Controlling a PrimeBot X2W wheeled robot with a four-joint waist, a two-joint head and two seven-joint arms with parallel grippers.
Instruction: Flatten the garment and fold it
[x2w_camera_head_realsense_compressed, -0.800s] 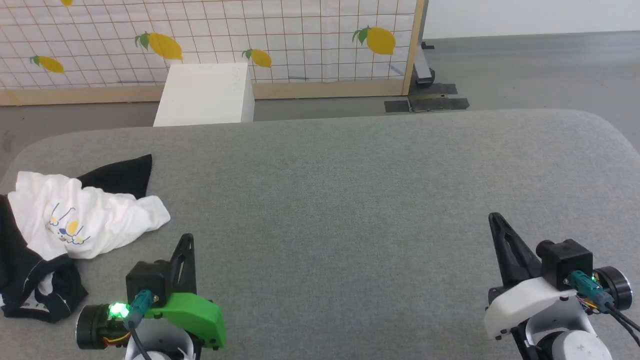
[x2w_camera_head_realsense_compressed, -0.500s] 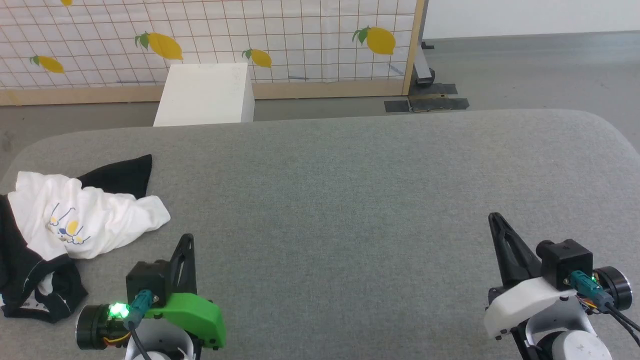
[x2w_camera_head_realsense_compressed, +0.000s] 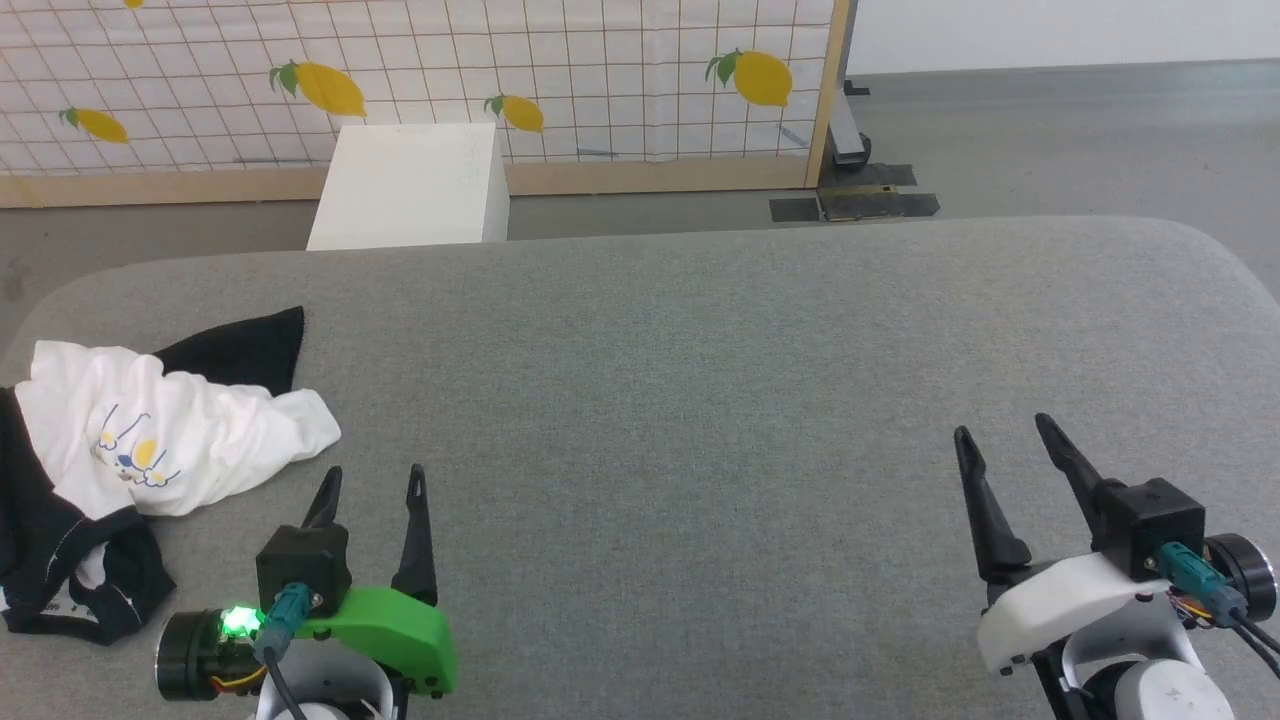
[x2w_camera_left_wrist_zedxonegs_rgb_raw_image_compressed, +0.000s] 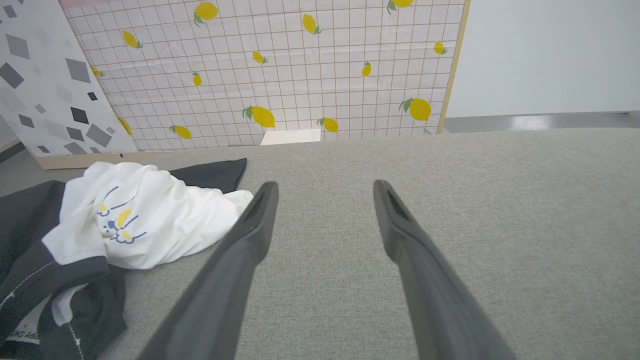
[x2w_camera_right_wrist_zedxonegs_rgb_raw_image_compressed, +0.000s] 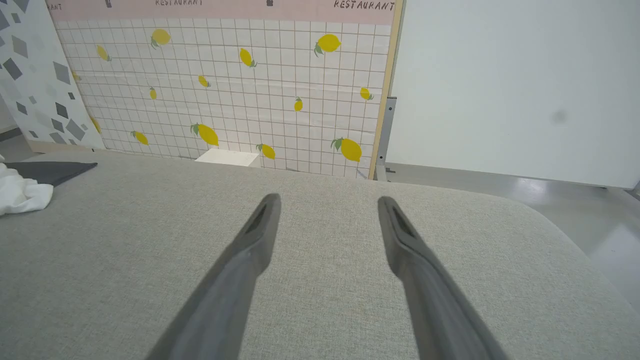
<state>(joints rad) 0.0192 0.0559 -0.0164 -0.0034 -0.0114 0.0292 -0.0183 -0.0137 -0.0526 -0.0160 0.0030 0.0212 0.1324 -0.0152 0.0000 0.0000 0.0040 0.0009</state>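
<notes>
**Holding both hands open while the garment is bunching at the desk's left edge**

You are looking down on a grey, fabric-topped desk with rounded corners. The garment is lying crumpled at its left edge, toward the near-left corner. Its white body is bunching in soft folds with the small yellow-and-blue print facing up. One black sleeve is spreading flat toward the far edge. More black fabric is pooling on the near side and running off the head view's left border.

Your left hand is sitting by the near edge, just beside the garment's white hem, with a narrow strip of grey showing between them. Its two dark fingers are standing wide apart and are gripping nothing.

Your right hand is sitting well apart from the garment, toward the near-right corner. Its fingers are spreading just as wide over bare grey fabric, and it too is carrying nothing. In the right wrist view a scrap of white and black cloth is peeking in at the left border.

Beyond the far edge, a white box is standing on the floor in front of a lemon-print screen.
</notes>
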